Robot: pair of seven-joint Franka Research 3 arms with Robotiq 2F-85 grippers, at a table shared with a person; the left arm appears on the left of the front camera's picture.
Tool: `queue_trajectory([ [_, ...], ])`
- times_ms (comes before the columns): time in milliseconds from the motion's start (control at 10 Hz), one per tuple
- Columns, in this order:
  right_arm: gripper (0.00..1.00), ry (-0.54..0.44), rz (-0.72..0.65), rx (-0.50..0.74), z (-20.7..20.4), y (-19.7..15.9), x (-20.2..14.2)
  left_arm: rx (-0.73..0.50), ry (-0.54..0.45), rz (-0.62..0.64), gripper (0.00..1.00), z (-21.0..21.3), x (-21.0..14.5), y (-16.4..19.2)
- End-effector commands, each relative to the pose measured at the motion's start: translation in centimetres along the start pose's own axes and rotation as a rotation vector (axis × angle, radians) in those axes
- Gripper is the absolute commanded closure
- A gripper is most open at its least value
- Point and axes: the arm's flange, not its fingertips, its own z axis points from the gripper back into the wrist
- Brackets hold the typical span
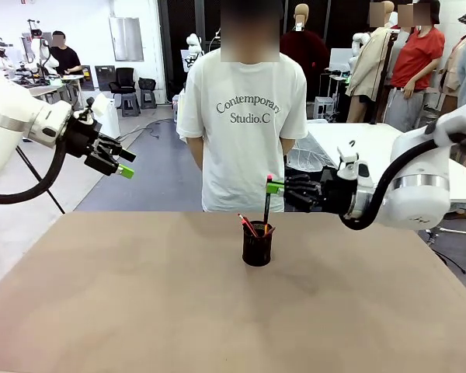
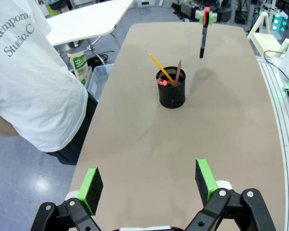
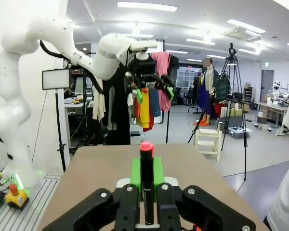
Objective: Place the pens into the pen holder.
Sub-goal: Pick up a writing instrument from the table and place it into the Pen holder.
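The black mesh pen holder [image 1: 257, 244] [image 2: 172, 87] stands at the table's middle far side. An orange-yellow pencil [image 2: 160, 67] and a dark red-brown pen [image 2: 178, 73] lean inside it. My right gripper [image 1: 276, 187] [image 3: 146, 180] is shut on the black pen with a red tip [image 1: 267, 203] [image 2: 203, 34] [image 3: 146, 185], holding it upright just above and slightly right of the holder. My left gripper [image 1: 123, 164] [image 2: 149, 185] hangs open and empty high at the left, well away from the holder.
A person in a white T-shirt [image 1: 243, 124] stands at the table's far edge right behind the holder, hands behind the back. The brown table top [image 1: 217, 311] lies bare around the holder.
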Motion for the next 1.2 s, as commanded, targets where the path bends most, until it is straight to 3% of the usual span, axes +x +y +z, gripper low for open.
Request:
queue_trajectory([
  [0,1.00,0.032,0.054,0.034,-1.4,-1.6,-1.7,-0.001,-0.001,-0.005,0.00,0.2,-0.1,0.0],
  [500,1.00,0.095,0.146,0.002,-1.9,-3.6,-4.7,-0.001,-0.001,-0.005,0.00,0.2,-0.1,0.0],
  [1100,1.00,0.115,0.144,-0.045,-1.4,-5.0,-6.1,-0.001,-0.001,-0.005,0.00,0.2,-0.1,0.0],
])
